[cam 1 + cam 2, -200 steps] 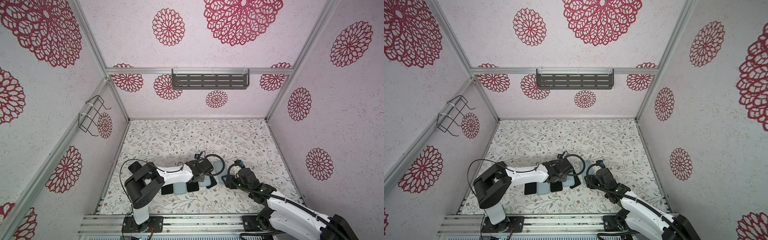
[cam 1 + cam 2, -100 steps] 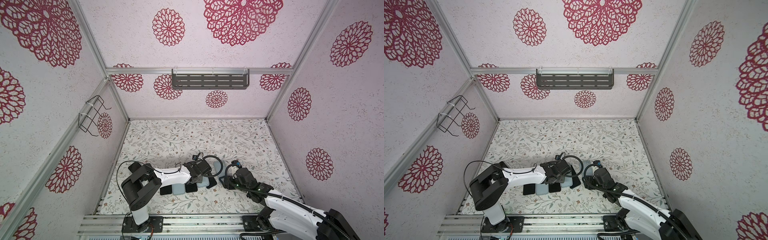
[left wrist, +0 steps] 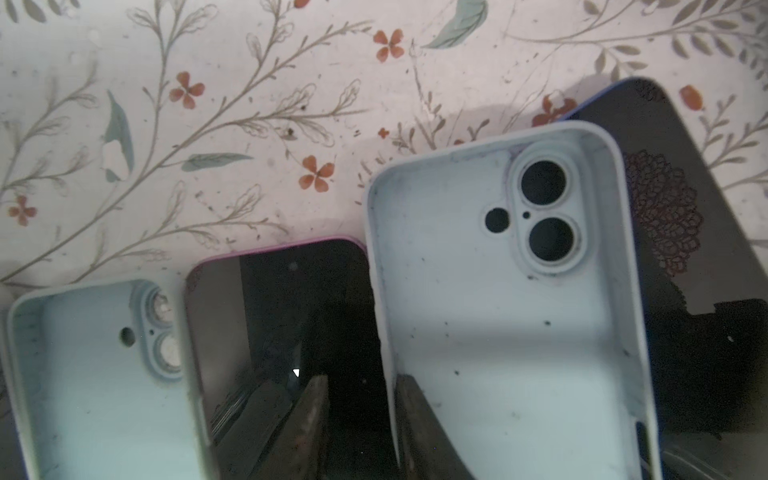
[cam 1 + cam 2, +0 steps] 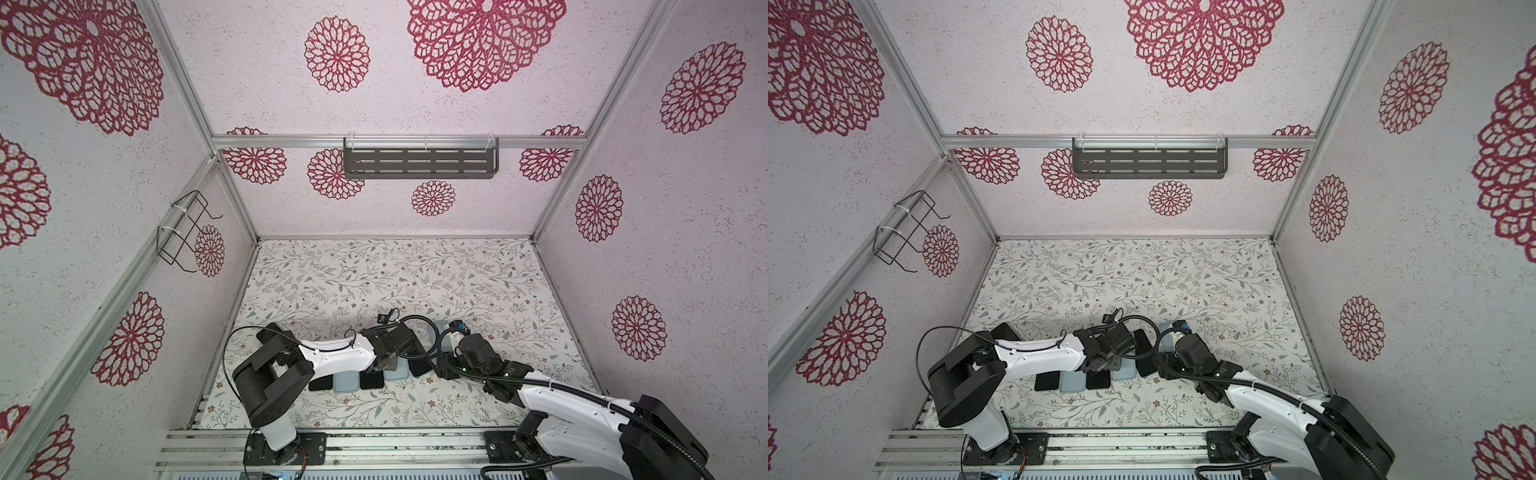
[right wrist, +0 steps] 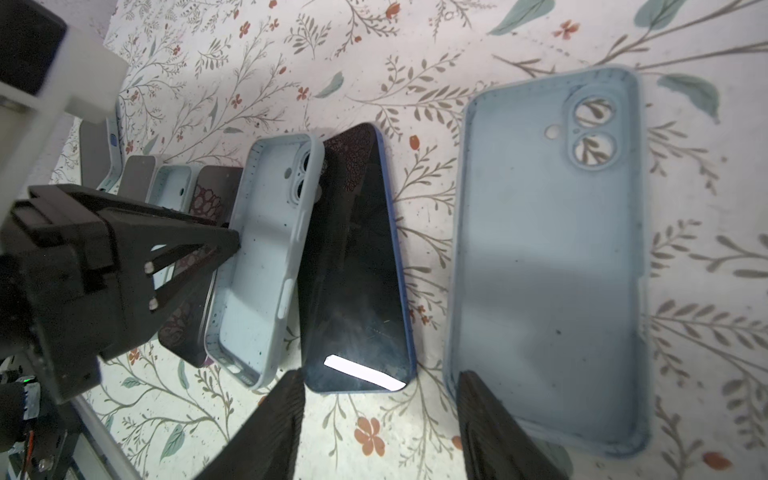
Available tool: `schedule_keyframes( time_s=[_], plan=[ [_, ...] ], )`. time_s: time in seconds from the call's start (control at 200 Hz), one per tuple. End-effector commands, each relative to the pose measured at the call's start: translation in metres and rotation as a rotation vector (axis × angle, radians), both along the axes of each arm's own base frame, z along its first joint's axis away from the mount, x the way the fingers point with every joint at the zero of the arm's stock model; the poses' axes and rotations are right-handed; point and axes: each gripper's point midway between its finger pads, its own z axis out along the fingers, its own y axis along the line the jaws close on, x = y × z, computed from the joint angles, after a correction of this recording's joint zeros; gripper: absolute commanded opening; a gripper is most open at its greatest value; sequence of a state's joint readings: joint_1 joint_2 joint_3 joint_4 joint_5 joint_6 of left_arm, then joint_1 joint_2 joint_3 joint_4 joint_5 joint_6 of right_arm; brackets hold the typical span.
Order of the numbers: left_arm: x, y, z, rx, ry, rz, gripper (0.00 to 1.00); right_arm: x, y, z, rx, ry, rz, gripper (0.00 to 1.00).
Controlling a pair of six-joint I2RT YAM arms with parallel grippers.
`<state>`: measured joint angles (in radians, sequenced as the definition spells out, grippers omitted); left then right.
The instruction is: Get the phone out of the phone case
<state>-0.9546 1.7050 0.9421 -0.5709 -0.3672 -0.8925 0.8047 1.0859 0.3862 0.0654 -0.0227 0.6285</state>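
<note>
Where phones and cases lie in a row near the front edge of the tabletop (image 4: pixel 374 282), the left tool (image 3: pixel 361 386) stands slightly parted, clamping nothing, one finger above a pink-rimmed phone (image 3: pixel 291 299), astride a side wall of the empty pale-blue phone case (image 3: pixel 498 311). That case leans on the bare blue-rimmed phone (image 5: pixel 357 270). The right tool (image 5: pixel 379 376) gapes empty beside a grey-blue case (image 5: pixel 548 249).

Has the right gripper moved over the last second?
Yes. In both top views the right gripper has shifted left, closer to the blue-edged phone, which has stayed put.
</note>
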Motion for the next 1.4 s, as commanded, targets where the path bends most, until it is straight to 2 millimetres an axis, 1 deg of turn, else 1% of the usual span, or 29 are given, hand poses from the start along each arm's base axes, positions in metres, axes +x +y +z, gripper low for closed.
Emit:
schedule_keyframes(
  time_s=[0.0, 0.085, 0.15, 0.25, 0.365, 0.495, 0.621, 0.726, 0.791, 1.011, 1.126, 1.166, 1.256, 1.291, 1.351, 1.396],
  plan=[
    [-0.013, 0.029, -0.008, 0.085, 0.048, 0.032, 0.32, 0.012, 0.008, 0.013, 0.021, -0.039, -0.026, 0.61],
    [-0.015, 0.032, -0.010, 0.087, 0.047, 0.041, 0.32, 0.016, 0.005, 0.009, -0.004, -0.036, -0.053, 0.61],
    [-0.014, 0.030, -0.009, 0.069, 0.043, 0.042, 0.32, 0.017, 0.005, 0.007, -0.010, -0.034, -0.059, 0.62],
    [-0.015, 0.026, -0.005, 0.059, 0.041, 0.039, 0.32, 0.018, 0.008, 0.005, -0.006, -0.027, -0.056, 0.62],
    [-0.019, 0.030, -0.007, 0.055, 0.044, 0.047, 0.33, 0.019, 0.010, 0.003, -0.002, -0.026, -0.053, 0.62],
    [-0.021, 0.034, -0.009, 0.050, 0.046, 0.062, 0.33, 0.018, 0.018, 0.002, 0.014, -0.021, -0.035, 0.62],
    [-0.022, 0.025, -0.006, 0.019, 0.042, 0.055, 0.33, 0.018, 0.020, 0.001, 0.011, -0.020, -0.033, 0.62],
    [-0.022, 0.027, -0.006, 0.026, 0.038, 0.062, 0.34, 0.016, 0.024, 0.000, 0.020, -0.018, -0.024, 0.62],
    [-0.024, 0.031, -0.005, 0.040, 0.038, 0.073, 0.34, 0.017, 0.023, 0.000, 0.017, -0.021, -0.032, 0.62],
    [-0.027, 0.042, 0.004, 0.023, 0.015, 0.100, 0.35, 0.016, 0.025, -0.003, 0.001, -0.021, -0.015, 0.63],
    [-0.026, 0.036, 0.005, 0.002, 0.015, 0.094, 0.34, 0.021, 0.022, -0.009, -0.067, -0.024, -0.018, 0.65],
    [-0.024, 0.031, 0.006, -0.019, 0.011, 0.088, 0.35, 0.022, 0.022, -0.013, -0.088, -0.017, -0.014, 0.65],
    [-0.019, 0.010, 0.012, -0.091, 0.003, 0.059, 0.42, 0.024, 0.024, -0.015, -0.104, -0.013, -0.013, 0.65],
    [-0.017, 0.004, 0.017, -0.103, -0.005, 0.046, 0.45, 0.025, 0.024, -0.013, -0.097, -0.018, -0.015, 0.65],
    [-0.014, -0.007, 0.026, -0.123, -0.017, 0.027, 0.53, 0.026, 0.025, -0.009, -0.084, -0.029, -0.021, 0.66],
    [-0.011, -0.013, 0.032, -0.139, -0.023, 0.019, 0.57, 0.026, 0.023, -0.005, -0.083, -0.037, -0.027, 0.66]
  ],
)
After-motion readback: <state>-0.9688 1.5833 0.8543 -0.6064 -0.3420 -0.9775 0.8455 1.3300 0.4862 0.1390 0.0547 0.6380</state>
